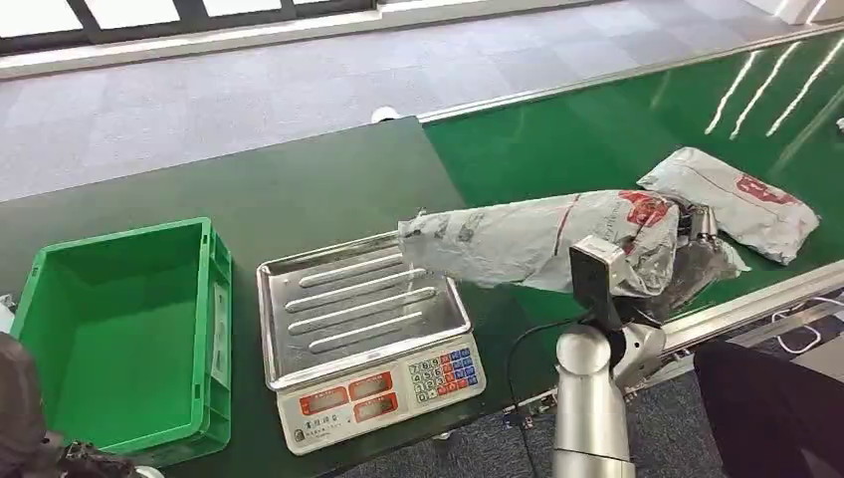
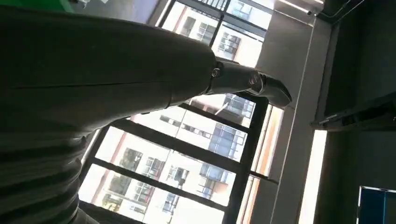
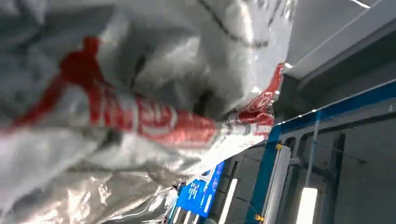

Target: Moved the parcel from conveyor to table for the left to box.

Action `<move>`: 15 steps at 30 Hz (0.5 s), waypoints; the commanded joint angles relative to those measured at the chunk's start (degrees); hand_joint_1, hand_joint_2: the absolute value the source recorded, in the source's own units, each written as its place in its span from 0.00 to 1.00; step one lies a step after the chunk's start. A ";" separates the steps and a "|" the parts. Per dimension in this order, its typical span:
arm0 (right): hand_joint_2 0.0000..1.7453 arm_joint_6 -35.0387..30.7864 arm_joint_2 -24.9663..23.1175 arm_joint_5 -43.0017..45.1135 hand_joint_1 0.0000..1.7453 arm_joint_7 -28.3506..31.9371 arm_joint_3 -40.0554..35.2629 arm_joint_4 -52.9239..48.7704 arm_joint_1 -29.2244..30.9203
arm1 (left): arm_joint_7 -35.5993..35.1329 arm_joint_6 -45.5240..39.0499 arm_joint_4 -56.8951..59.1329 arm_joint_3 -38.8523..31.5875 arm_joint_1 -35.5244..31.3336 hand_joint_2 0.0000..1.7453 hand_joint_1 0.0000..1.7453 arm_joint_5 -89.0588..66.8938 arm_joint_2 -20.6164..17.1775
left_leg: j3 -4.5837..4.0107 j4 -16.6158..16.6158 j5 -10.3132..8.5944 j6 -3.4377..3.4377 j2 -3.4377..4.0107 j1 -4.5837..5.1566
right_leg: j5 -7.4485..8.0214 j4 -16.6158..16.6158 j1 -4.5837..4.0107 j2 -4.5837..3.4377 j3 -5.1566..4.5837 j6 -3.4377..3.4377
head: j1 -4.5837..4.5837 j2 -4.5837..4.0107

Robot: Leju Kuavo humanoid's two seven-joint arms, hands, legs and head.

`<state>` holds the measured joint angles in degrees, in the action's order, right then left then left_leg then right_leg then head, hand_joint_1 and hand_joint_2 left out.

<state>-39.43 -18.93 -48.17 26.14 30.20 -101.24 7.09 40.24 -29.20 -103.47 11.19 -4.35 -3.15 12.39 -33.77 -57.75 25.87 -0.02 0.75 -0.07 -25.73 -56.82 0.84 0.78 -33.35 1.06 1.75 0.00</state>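
Note:
A long grey parcel with red print (image 1: 527,239) hangs in the air, one end over the conveyor's edge and the other reaching above the scale's steel tray (image 1: 289,289). My right hand (image 1: 694,244) grips it from below at its red-printed end, with crumpled wrap covering most of the fingers. The right wrist view shows the same parcel (image 3: 140,93) pressed close to the camera. My left hand (image 2: 140,79) points up toward windows, its thumb stretched out and nothing in it.
A second grey parcel (image 1: 737,199) lies on the green conveyor belt (image 1: 597,129) at the right. A scale with a keypad (image 1: 398,383) stands on the dark green table (image 1: 249,189). An empty green box (image 1: 214,299) stands left of the scale.

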 commanded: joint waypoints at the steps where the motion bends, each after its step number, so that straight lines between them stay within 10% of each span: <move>1: 1.00 6.33 0.98 -13.75 1.00 -6.02 -25.17 18.11 10.86 | -0.24 2.65 2.92 1.35 -2.28 1.00 0.00 -0.55 1.00 | 0.13 0.04 0.05 0.07 0.79 -0.03 | 0.22 0.02 -0.03 -0.90 -0.16 -0.10 | 0.00 0.00; 7: 1.00 11.36 2.06 -22.49 1.00 -13.27 -41.87 33.16 15.06 | -0.24 4.26 4.19 1.05 -3.65 1.00 0.00 -0.36 0.79 | 0.15 0.07 -0.11 0.15 0.50 -0.17 | 0.19 0.04 -0.16 -0.60 -0.11 -0.15 | 0.00 0.02; 15: 1.00 10.88 2.94 -21.49 1.00 -13.42 -43.08 34.00 14.93 | -0.24 4.12 3.69 0.88 -3.21 1.00 0.00 -0.30 0.62 | 0.11 0.05 -0.18 0.20 0.07 -0.13 | 0.10 -0.07 -0.12 -0.13 -0.12 -0.22 | -0.02 0.00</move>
<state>-27.98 -18.80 -70.84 13.11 -6.08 -78.05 18.09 40.24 -24.89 -102.51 11.28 -5.83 -3.67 13.44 -33.74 -57.74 25.68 0.18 0.80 -0.18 -25.65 -56.96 0.74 0.73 -33.54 0.87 1.73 0.00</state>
